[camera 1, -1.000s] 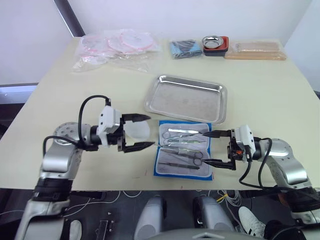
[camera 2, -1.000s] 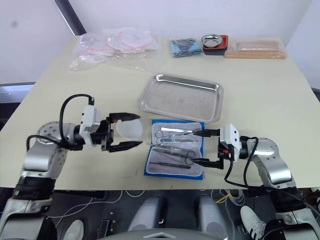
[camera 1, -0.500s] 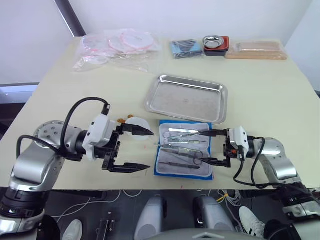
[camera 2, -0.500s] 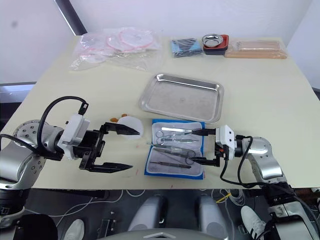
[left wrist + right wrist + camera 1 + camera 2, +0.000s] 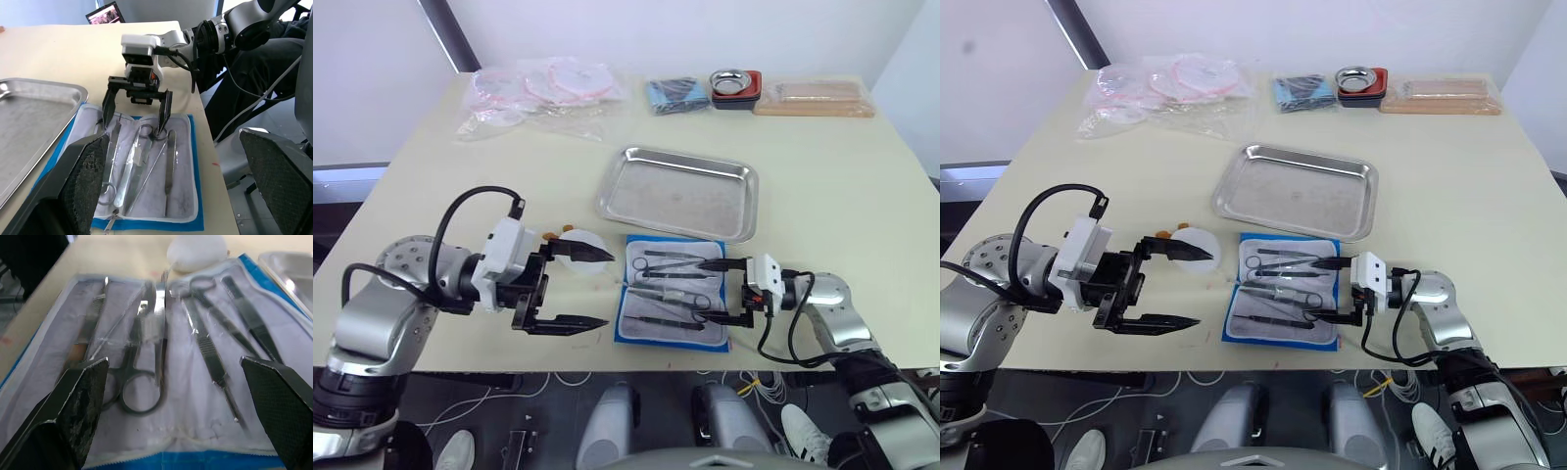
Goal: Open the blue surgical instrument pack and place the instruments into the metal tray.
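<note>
Both arms were silver-grey metal with rounded joint housings. Each ended in a white wrist block, a black looped cable and two black fingers: left gripper (image 5: 576, 288), right gripper (image 5: 717, 291).

A lab-like medical practice setup: a plain cream table (image 5: 822, 186) before bare white walls carries a steel tray (image 5: 678, 193), bagged tubing (image 5: 543, 93) and laid-out surgical instruments (image 5: 671, 289).

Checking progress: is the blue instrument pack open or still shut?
Open: the pack lies spread flat, its instruments exposed on the pale lining.
</note>
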